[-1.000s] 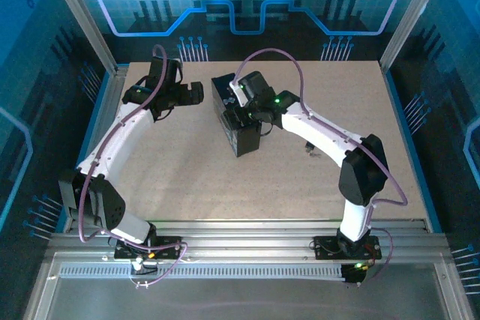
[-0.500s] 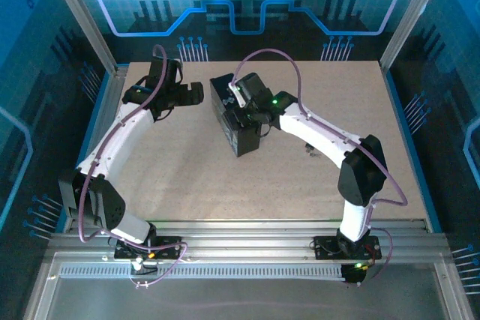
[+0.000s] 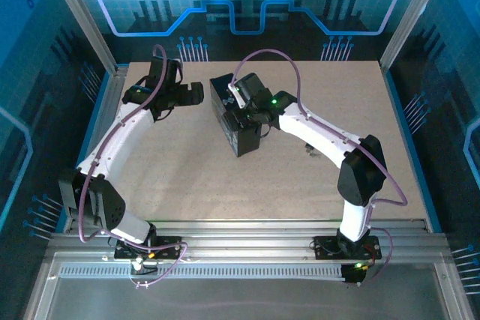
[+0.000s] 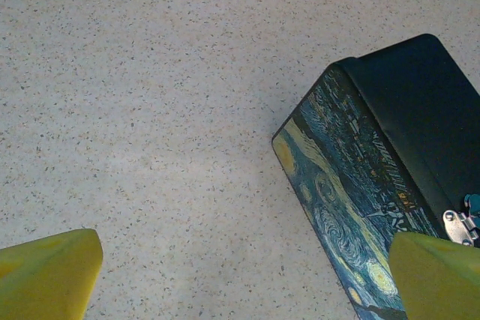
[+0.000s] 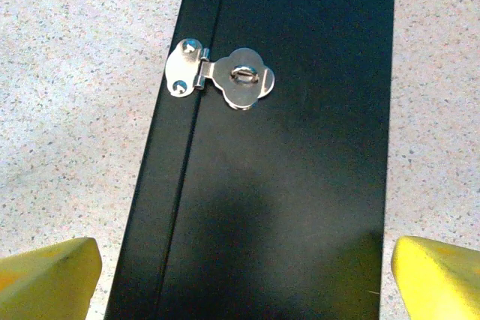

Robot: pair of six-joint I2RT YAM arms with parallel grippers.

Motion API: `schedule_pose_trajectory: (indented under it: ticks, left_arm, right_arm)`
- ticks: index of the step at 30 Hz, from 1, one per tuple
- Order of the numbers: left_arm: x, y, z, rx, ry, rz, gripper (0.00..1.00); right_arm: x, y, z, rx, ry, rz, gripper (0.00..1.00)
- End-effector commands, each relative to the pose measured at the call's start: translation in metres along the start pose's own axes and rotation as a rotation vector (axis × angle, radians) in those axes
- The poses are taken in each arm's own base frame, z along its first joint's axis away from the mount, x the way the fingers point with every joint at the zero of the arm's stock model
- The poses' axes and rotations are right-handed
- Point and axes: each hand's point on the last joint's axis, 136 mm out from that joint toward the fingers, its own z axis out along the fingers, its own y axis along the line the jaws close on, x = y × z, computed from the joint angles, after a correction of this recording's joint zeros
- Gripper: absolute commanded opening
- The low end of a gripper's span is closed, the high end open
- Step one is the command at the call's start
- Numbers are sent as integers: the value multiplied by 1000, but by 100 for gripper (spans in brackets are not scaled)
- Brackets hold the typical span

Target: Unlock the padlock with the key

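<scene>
On the speckled surface (image 3: 187, 185), vs. the earlier frames: right arm (image 3: 330, 136) has moved slightly, its elbow a little further left. Left arm (image 3: 112, 140), box (image 3: 238, 139) & small dark item (image 3: 308, 148) are unchanged.

Count, largest first: 1 surface, 2 arms, 1 box, 2 grippers, 1 hasp, 1 small item.

Box: dark, rectangular, lying mid-surface toward the far side. One face bears a blue-yellow swirling-night painting (image 4: 341, 185); the adjoining face is plain black.

Right gripper (image 3: 241, 119): poised over the box's black face. Jaws spread fully, nothing held. In the right wrist view (image 5: 240, 290) the yellow fingertips (image 5: 45, 279) sit at the lower corners w/ the box running between them. Contact w/ the box cannot be told.

Left gripper (image 3: 193, 95): just left of the box, above bare surface, apart from it. Jaws likewise spread fully, nothing held. The left wrist view (image 4: 240, 282) shows both yellow tips (image 4: 45, 275) over the surface, w/ the painted face near the right-hand tip.

Hasp (image 5: 221, 80): silver, 2 screws, hinged across the lid seam, leaf lying flat over its staple.

Small dark item: on the surface beside the right forearm, well apart from the box & from both grippers. Too small to tell whether it is padlock, key or both.
</scene>
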Motion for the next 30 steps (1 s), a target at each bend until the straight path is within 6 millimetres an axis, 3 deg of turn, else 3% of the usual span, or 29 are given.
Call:
schedule_pose_trajectory:
  ticks: [1,8,12,17,23,30]
  left_arm:
    - [-11,-1,-16,22,-40,-24,99]
    - [-8,-10,-16,49,-18,2,99]
    - [-5,-18,-16,66,-8,27,99]
    - [5,-40,-11,97,34,96,97]
    - [17,-68,9,134,97,110,98]
    - [32,-100,52,111,154,100,98]
  right_arm:
    - [17,4,15,-33,66,36,100]
    - [33,1,28,-62,112,86,95]
    - [28,-4,20,-101,70,171,84]
    - [25,-19,9,-221,11,380,83]
    - [40,-54,5,-391,-66,700,84]
    - [71,-75,7,-472,-75,821,88]
